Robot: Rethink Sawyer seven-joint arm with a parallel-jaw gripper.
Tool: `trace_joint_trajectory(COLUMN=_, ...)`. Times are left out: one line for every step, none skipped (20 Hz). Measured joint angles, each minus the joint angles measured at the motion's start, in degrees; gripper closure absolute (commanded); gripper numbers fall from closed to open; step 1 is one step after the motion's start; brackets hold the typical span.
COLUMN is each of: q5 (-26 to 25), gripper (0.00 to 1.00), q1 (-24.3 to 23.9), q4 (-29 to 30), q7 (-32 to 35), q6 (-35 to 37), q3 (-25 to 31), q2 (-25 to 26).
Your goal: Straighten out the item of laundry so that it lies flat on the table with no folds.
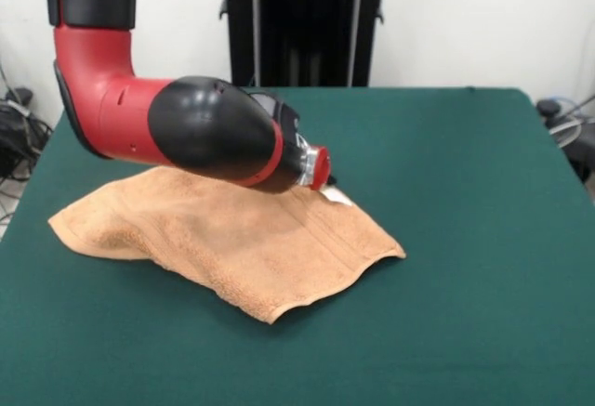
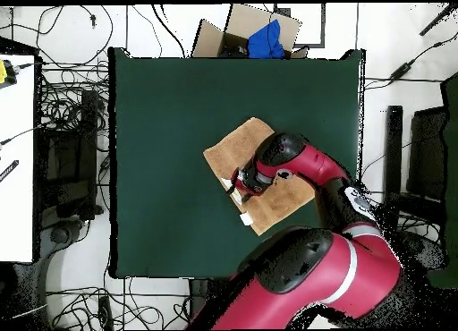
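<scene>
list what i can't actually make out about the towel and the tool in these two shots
- Tool: in the front view the arm's wrist hides its tips; open or shut cannot be told. In the overhead view it is too small and dark against the towel.
- Towel: its far edge in the front view sits behind the arm, so any folds there are hidden.
- White tag: too small to read in either view.
- Table: near edge cut off at the picture's bottom in the front view.

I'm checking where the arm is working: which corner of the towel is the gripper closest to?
The white-tagged corner of the towel, right beside the gripper; its other corners lie well clear of it.
</scene>
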Motion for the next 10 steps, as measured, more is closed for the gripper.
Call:
trace_joint_trajectory(q5=-0.1, gripper=0.0, q1=0.1, q4=0.7, q7=0.1, q6=-0.9, q3=-0.1, q2=-0.5)
trace_joint_trajectory(q5=-0.3, gripper=0.0, q1=0.2, q4=1.3, q7=0.1, q6=-1.8, q3=-0.2, q2=-1.0)
trace_joint_trajectory(q5=-0.7, gripper=0.0, q1=0.5, q4=3.2, q7=0.4, q6=-4.8, q3=-0.5, q2=-2.3)
trace_joint_trajectory(q5=-1.0, gripper=0.0, q1=1.2, q4=6.0, q7=0.8, q6=-9.2, q3=-1.0, q2=-4.2)
trace_joint_trajectory(q5=-1.2, gripper=0.0, q1=1.5, q4=7.2, q7=1.0, q6=-11.1, q3=-1.3, q2=-4.9)
trace_joint_trajectory(q5=-1.4, gripper=0.0, q1=1.7, q4=8.1, q7=1.1, q6=-12.3, q3=-1.5, q2=-5.5)
trace_joint_trajectory(q5=-1.5, gripper=0.0, q1=2.1, q4=9.1, q7=1.4, q6=-14.1, q3=-1.7, q2=-6.2)
trace_joint_trajectory(q5=-1.8, gripper=0.0, q1=2.3, q4=9.8, q7=1.6, q6=-15.3, q3=-1.9, q2=-6.7)
trace_joint_trajectory(q5=-2.2, gripper=0.0, q1=3.1, q4=12.0, q7=2.4, q6=-19.0, q3=-2.6, q2=-8.1)
trace_joint_trajectory(q5=-2.3, gripper=0.0, q1=3.3, q4=12.6, q7=2.7, q6=-20.2, q3=-2.8, q2=-8.5)
